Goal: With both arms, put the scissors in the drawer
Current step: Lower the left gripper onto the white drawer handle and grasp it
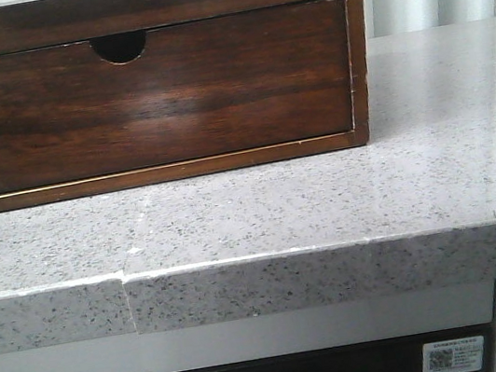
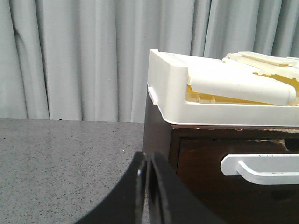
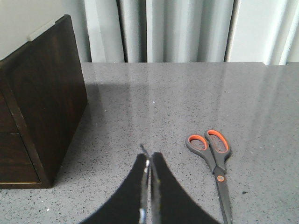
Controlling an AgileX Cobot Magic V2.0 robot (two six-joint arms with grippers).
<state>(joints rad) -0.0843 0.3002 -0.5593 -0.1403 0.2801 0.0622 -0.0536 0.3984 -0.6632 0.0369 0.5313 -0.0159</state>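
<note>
The scissors (image 3: 216, 161), grey with orange-lined handles, lie flat on the grey stone counter in the right wrist view, handles away from me. My right gripper (image 3: 149, 161) is shut and empty, above the counter between the scissors and the cabinet. The drawer (image 1: 135, 6) is the upper dark brown front at the top of the front view, closed, with a white round-cornered strip at its top edge. It also shows in the left wrist view (image 2: 210, 172) with a white handle (image 2: 261, 170). My left gripper (image 2: 148, 163) is shut and empty near the cabinet's corner.
A lower drawer front with a semicircular finger notch (image 1: 140, 99) is closed below it. The dark wooden cabinet (image 3: 46, 93) stands on the speckled counter (image 1: 326, 202). A white tray (image 2: 173, 88) holding white and yellow parts sits on top. Grey curtains hang behind.
</note>
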